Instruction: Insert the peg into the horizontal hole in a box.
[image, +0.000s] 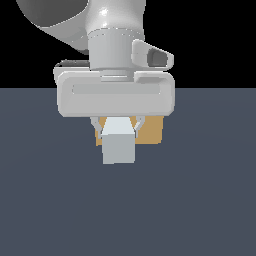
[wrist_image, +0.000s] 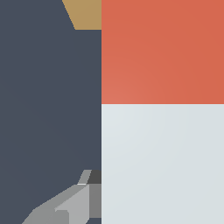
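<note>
My gripper (image: 118, 131) is shut on the peg (image: 119, 145) and holds it above the floor, its pale grey-white end facing the exterior camera. In the wrist view the peg (wrist_image: 162, 109) fills most of the picture, red part beyond the pale part, with one finger (wrist_image: 74, 203) pressed on its side. The tan box (image: 152, 131) stands right behind the peg and the gripper, which cover most of it; a corner of it also shows in the wrist view (wrist_image: 85, 14). The hole is hidden behind the peg. The red end points toward the box.
A flat dark blue-grey floor (image: 200, 200) spreads all around. The arm's white hand body (image: 116, 95) hangs over the box and blocks its top from the exterior view.
</note>
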